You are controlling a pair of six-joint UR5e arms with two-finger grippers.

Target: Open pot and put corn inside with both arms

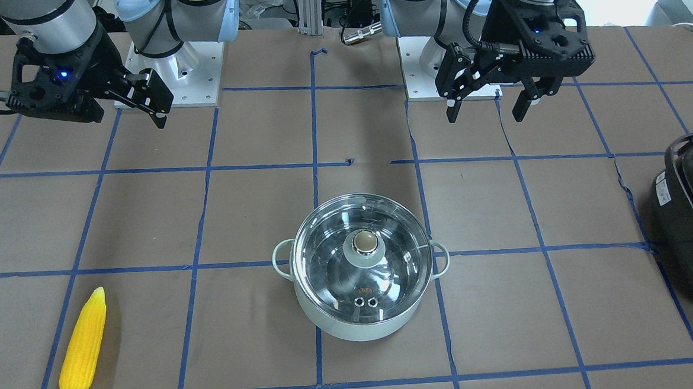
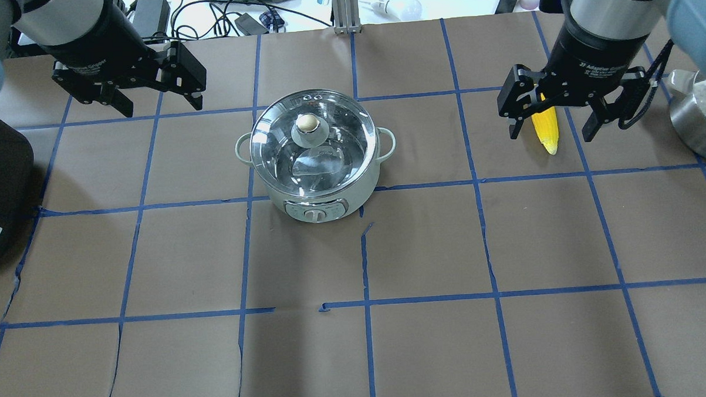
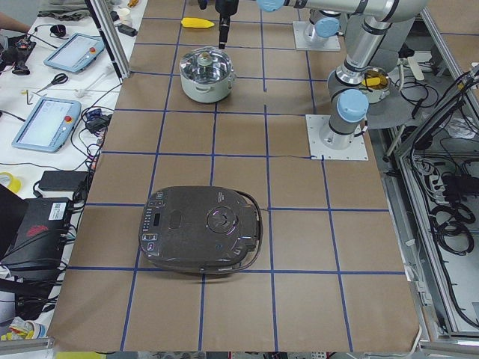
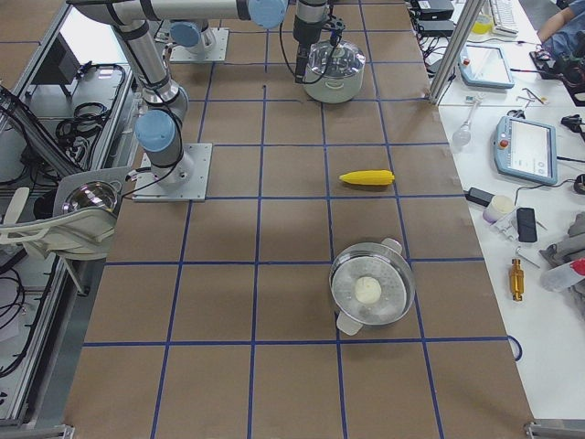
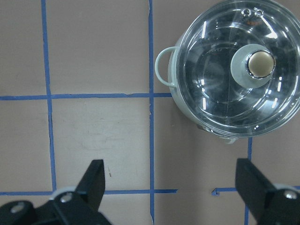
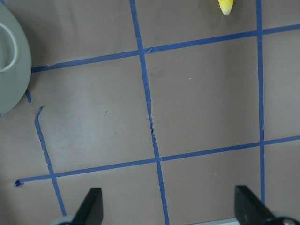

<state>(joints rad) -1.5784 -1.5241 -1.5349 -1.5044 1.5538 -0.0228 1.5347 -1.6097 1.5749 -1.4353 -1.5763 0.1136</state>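
The pale mint-green pot (image 1: pixel 353 327) stands mid-table with its glass lid (image 1: pixel 325 243) on; it also shows in the overhead view (image 2: pixel 314 191) and the left wrist view (image 5: pixel 185 101). The yellow corn (image 1: pixel 84 344) lies flat on the table, apart from the pot, and shows in the overhead view (image 2: pixel 547 130). My left gripper (image 2: pixel 161 106) is open and empty, raised beside the pot, clear of it (image 5: pixel 171 173). My right gripper (image 2: pixel 550 134) is open and empty, high over bare table. The right wrist view shows only the corn's tip (image 6: pixel 226 5).
A large black appliance (image 2: pixel 0 187) sits on the table on my left side. A steel steamer pot (image 2: pixel 700 127) with a white item inside stands beyond the corn on my right. Blue tape lines grid the brown table.
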